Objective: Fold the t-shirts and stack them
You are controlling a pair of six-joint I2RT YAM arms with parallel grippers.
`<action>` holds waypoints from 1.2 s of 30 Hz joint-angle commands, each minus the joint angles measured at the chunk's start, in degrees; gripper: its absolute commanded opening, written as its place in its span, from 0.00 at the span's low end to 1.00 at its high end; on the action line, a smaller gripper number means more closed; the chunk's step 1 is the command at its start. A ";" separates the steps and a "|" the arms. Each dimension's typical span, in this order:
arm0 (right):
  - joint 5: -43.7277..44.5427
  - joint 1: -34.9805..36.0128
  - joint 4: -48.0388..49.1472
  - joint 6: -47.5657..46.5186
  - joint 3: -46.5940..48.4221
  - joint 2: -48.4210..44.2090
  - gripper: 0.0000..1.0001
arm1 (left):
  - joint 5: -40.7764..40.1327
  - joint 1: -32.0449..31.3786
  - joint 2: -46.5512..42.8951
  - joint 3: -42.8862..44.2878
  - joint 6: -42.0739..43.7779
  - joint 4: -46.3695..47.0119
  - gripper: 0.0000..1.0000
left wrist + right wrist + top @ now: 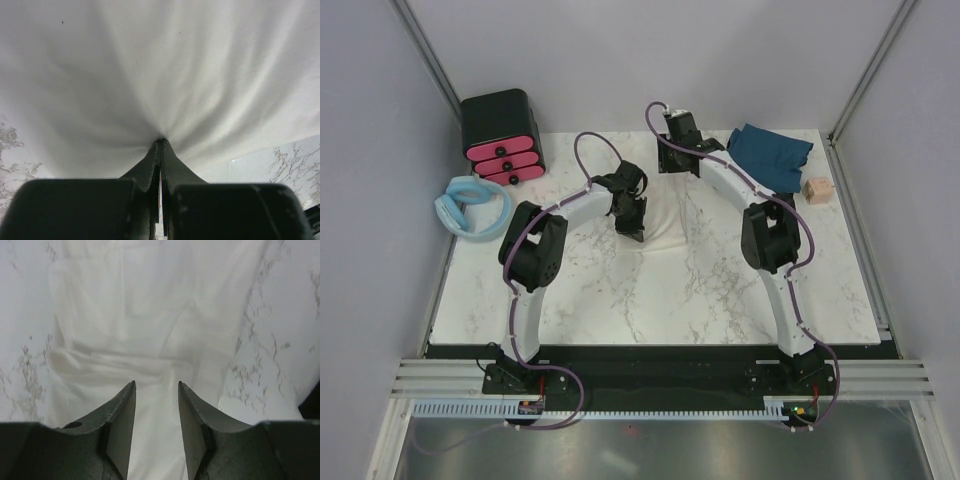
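The cream-white t-shirt (672, 222) lies spread on the marble table (620, 300), hard to tell from it in the top view. My left gripper (634, 230) is shut on a pinch of this shirt (150, 75); the cloth puckers toward the closed fingertips (161, 142). My right gripper (677, 162) hovers open over the shirt's far part (150, 315), its jaws apart (156, 386) with flat cloth below and nothing gripped. The dark teal-blue t-shirt (772, 155) lies folded at the back right, partly behind the right arm.
A black box with pink drawers (502, 138) stands at the back left corner. A pale blue padded ring (470, 206) lies beside the table's left edge. A small wooden cube (817, 190) sits right of the teal shirt.
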 commanded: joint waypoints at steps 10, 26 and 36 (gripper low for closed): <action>-7.54 4.78 -0.78 -1.25 -39.01 -24.41 0.46 | -6.88 0.16 -0.77 -0.24 1.85 -4.68 0.17; -5.35 6.98 -4.30 0.42 -50.44 -25.90 0.42 | -5.47 1.04 -2.35 -0.06 0.36 -5.12 0.17; -1.57 6.89 -12.11 -0.37 -35.61 -31.80 0.48 | -6.00 4.11 -11.31 -0.50 1.76 -6.35 0.19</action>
